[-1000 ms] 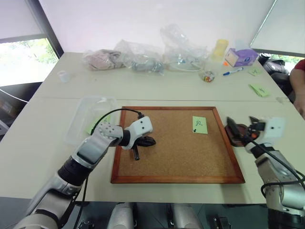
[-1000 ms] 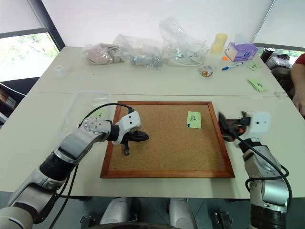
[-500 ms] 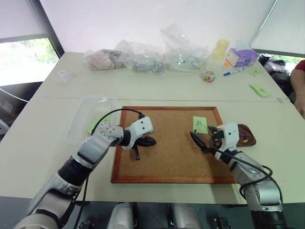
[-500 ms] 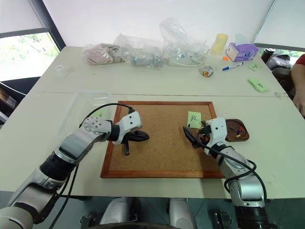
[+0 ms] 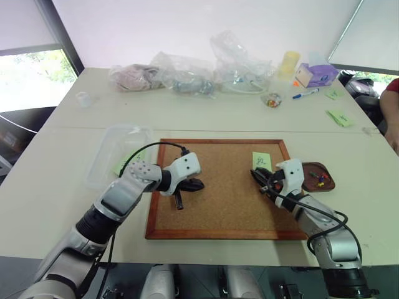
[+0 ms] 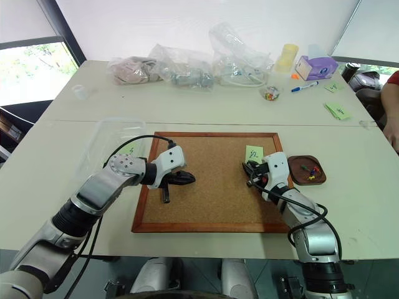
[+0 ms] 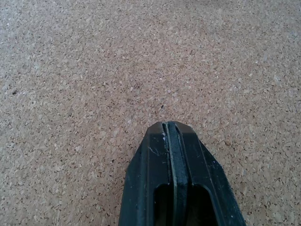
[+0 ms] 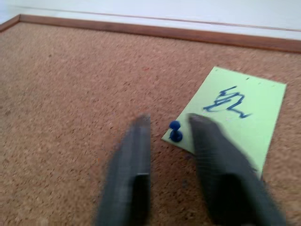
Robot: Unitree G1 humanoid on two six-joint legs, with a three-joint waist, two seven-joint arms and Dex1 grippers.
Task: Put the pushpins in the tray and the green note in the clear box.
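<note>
The blue pin (image 8: 175, 132) holds the note (image 8: 235, 117) on the corkboard (image 5: 218, 187), right of the middle. The right fingers (image 8: 134, 155) stand apart, one each side of it. The left fingers (image 7: 155, 155) are closed. A crooked pinch may make the tiny pin slip or tear the note.

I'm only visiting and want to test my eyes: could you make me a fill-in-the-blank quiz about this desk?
1. The pushpin at the corner of the green note, between the fingers of the right gripper, has a ___ head.
2. The green note lies on the ___.
3. The fingers of the left gripper are ___, hovering over bare cork.
4. The tray sits beside the board on the robot's ___ side.

Missing words: blue; corkboard; shut; right.
</note>
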